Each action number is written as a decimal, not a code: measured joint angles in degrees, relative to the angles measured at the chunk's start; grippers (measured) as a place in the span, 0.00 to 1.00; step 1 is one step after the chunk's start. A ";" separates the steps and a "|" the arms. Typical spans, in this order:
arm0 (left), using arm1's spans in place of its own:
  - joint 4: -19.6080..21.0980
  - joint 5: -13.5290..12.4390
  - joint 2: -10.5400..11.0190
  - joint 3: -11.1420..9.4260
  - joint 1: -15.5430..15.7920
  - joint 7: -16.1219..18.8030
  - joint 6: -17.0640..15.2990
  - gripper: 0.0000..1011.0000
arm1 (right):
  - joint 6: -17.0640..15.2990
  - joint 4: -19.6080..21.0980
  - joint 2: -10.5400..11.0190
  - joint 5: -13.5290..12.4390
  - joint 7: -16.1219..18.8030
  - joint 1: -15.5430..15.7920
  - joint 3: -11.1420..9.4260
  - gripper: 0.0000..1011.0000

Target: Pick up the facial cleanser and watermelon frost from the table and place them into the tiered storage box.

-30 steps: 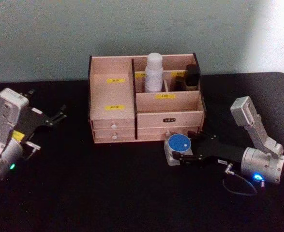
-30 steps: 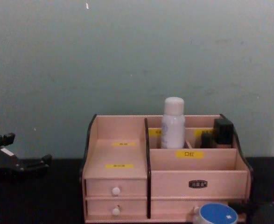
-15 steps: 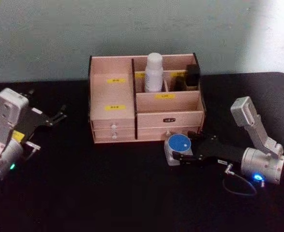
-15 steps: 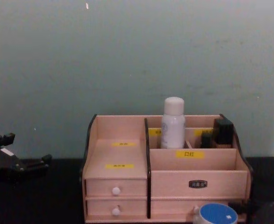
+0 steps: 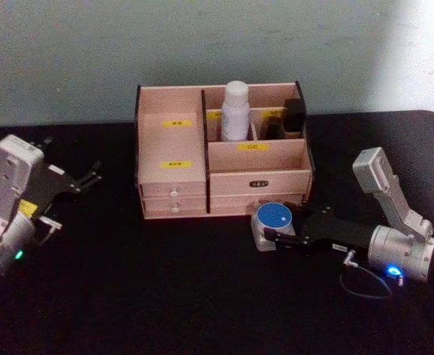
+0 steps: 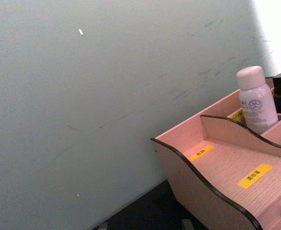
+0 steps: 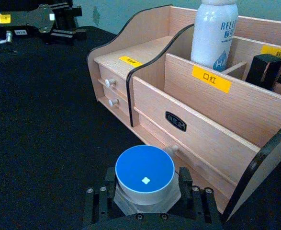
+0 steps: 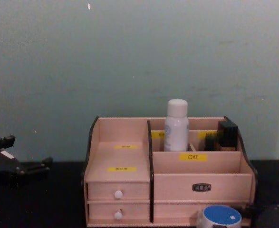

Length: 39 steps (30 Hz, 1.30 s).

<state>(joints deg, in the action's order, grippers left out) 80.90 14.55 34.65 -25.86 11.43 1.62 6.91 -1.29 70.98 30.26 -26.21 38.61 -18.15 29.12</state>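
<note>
Item 1: tiered storage box (image 5: 171,151), light wood with dark edges, is sitting at the back middle of the black tabletop (image 5: 165,281), against a pale green wall. Yellow labels are showing on its steps and dividers. 2 small drawers with white knobs (image 5: 174,201) are sitting shut at its lower left front.

Item 2: white bottle (image 5: 235,111) is standing upright in a rear compartment, just right of the box's central divider. A dark boxy item (image 5: 295,117) is occupying the rear compartment at the far right.

Item 3: blue-lidded jar (image 5: 273,219), round with a pale body, is sitting outside the box, just in front of its lower right panel. Whether it is touching the tabletop cannot be told.

Item 4: right gripper (image 5: 279,229) is reaching in low from the right, its jaws closing on the jar's body from 2 sides; the right wrist view is showing a black finger (image 7: 194,191) pressing each flank.

Item 5: left gripper (image 5: 92,176) is resting well left of the box, above the tabletop, its jaws parted and holding nothing.
</note>
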 joint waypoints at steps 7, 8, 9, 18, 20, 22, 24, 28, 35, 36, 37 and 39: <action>0.00 0.00 0.00 0.00 0.00 0.00 0.00 0.99 | 0.02 0.00 0.00 0.03 -0.01 0.00 0.00 0.73; 0.00 0.00 0.00 0.00 0.00 0.00 0.00 0.99 | 0.02 0.00 0.00 0.03 -0.01 0.00 0.00 0.73; 0.00 0.00 0.00 0.00 0.00 0.00 0.00 0.99 | 0.02 0.00 0.00 0.04 -0.01 0.00 0.00 0.72; 0.00 0.00 0.00 0.00 0.00 0.00 0.00 0.99 | 0.02 -0.03 0.00 0.08 -0.01 0.00 0.00 0.71; 0.00 0.00 0.00 0.00 0.00 0.00 0.00 0.99 | 0.02 -0.03 0.00 0.09 -0.01 0.00 0.00 0.71; 0.00 0.00 0.00 0.00 0.00 0.00 0.00 0.99 | 0.01 -0.03 0.00 0.09 -0.01 0.00 0.00 0.71; 0.00 0.00 0.00 0.00 0.00 0.00 0.00 0.99 | 0.01 -0.03 0.00 0.10 -0.01 0.00 0.00 0.71; 0.00 0.00 0.00 0.00 0.00 0.00 0.00 0.99 | 0.00 -0.03 0.00 0.11 -0.01 0.00 0.00 0.71; 0.00 0.00 0.00 0.00 0.00 0.00 0.00 0.99 | -0.01 -0.03 0.01 0.11 -0.01 0.00 0.00 0.71; 0.00 0.00 0.00 0.00 0.00 0.00 0.00 0.99 | 0.16 -0.04 0.06 0.23 0.05 0.00 0.04 0.71; 0.00 0.00 0.00 0.00 0.00 0.00 0.00 0.99 | 0.29 -0.04 0.09 0.29 0.09 0.00 0.07 0.71; 0.00 0.00 0.00 0.00 0.00 0.00 0.00 0.99 | 0.57 -0.05 0.14 0.40 0.28 -0.01 0.12 0.71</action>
<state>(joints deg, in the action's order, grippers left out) 80.90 14.55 34.65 -25.86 11.43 1.62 6.91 -0.72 70.93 30.41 -25.81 38.90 -18.16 29.24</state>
